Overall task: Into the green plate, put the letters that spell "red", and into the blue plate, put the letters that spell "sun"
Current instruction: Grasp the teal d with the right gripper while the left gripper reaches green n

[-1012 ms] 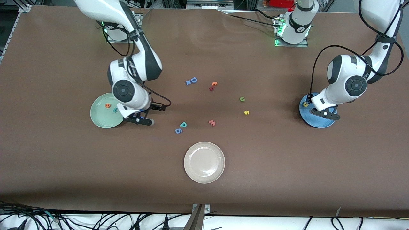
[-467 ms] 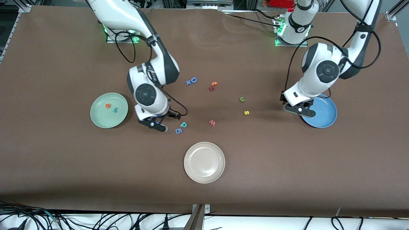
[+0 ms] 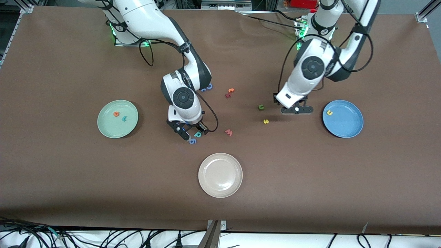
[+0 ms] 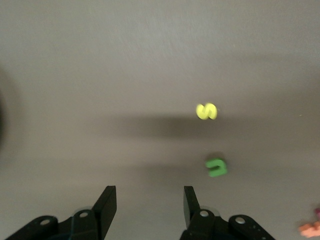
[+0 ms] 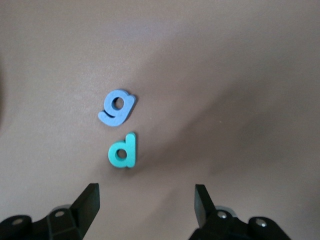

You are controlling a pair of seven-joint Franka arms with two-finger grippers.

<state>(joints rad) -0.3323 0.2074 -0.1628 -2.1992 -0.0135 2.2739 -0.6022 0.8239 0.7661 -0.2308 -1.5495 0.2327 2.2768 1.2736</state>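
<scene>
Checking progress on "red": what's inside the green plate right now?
Inside the green plate lie two letters: an orange e and a teal r. Nothing covers the plate, so its whole inside shows; the teal d is still on the table.

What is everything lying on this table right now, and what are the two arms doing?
green plate: one, mint, toward the right arm's end; holds an orange e and a teal r.
blue plate: one, toward the left arm's end; holds a yellow u.
white plate: one, cream, nearest the front camera.
teal d: one, beside a blue g.
yellow s: one, beside a green n.
pink w: one, mid-table.
orange-and-red pair: two, mid-table.
blue D: one, partly hidden by the right arm.
right gripper: open, over the teal d.
left gripper: open, beside the green n.
</scene>
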